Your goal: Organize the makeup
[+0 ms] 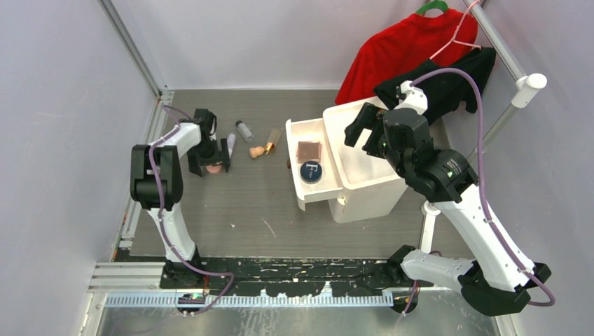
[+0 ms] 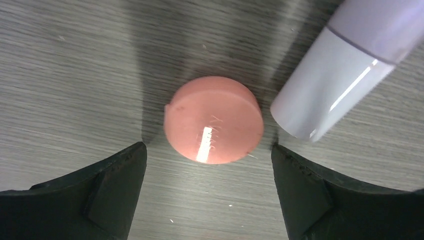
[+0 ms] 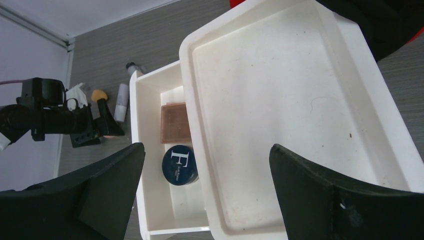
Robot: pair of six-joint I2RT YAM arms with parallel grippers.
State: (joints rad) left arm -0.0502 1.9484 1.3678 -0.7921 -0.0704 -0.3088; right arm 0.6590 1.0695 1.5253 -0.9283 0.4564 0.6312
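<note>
My left gripper is open and low over the table, its jaws either side of the pink compact. The white tube lies just right of that compact. On the table in the top view are the white tube, the clear vial, the orange sponge and the gold-brown bottle. The square brown palette and the round navy compact lie in the open white drawer. My right gripper is open and empty above the organizer's top tray.
The white organizer box stands at centre right with its drawer pulled out to the left. Red clothes and black clothes on hangers lie at the back right. A metal frame post stands at the right.
</note>
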